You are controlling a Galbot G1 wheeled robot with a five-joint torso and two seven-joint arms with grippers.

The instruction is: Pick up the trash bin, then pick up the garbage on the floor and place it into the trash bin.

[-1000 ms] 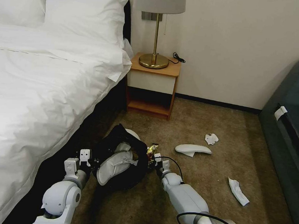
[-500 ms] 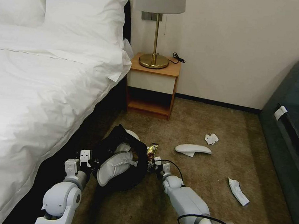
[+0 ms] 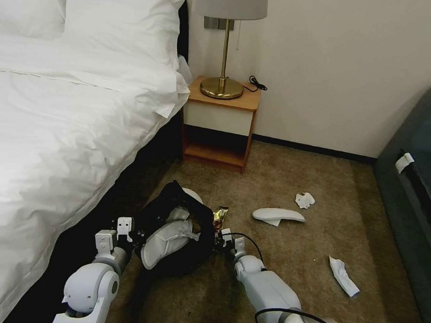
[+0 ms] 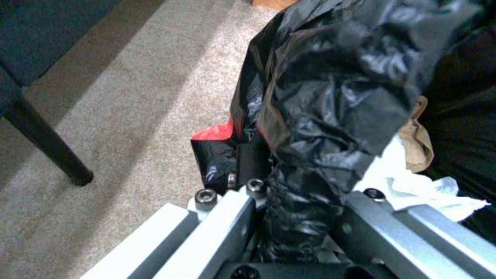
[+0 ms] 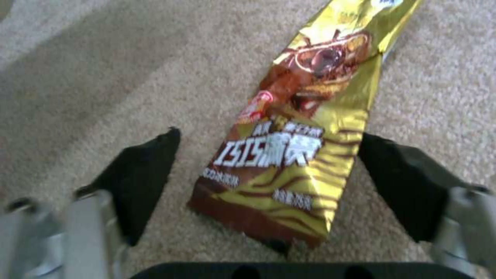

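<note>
The trash bin [image 3: 190,250], lined with a crinkly black bag [image 4: 331,97], hangs tilted beside the bed with a white slipper [image 3: 164,243] lying in its mouth. My left gripper [image 3: 129,235] is shut on the bag-covered rim [image 4: 294,201]. A red packet [image 4: 213,133], brown paper [image 4: 417,141] and a white tissue [image 4: 413,186] show by the bag. My right gripper [image 3: 219,236] is open low over the carpet, and the gold snack wrapper [image 5: 300,147] lies flat between its black fingers [image 5: 139,178], untouched. Another white slipper [image 3: 278,215] and two crumpled tissues [image 3: 304,200] [image 3: 343,276] lie on the floor to the right.
The bed [image 3: 57,122] runs along the left, close to my left arm. A wooden nightstand [image 3: 220,127] with a brass lamp [image 3: 222,86] stands at the wall ahead. A dark sofa [image 3: 418,193] lines the right side. Open carpet [image 3: 293,244] lies between them.
My right gripper has sunk slightly lower and drawn back a little toward me by the gold wrapper. The bin and left gripper have shifted a touch to the right.
</note>
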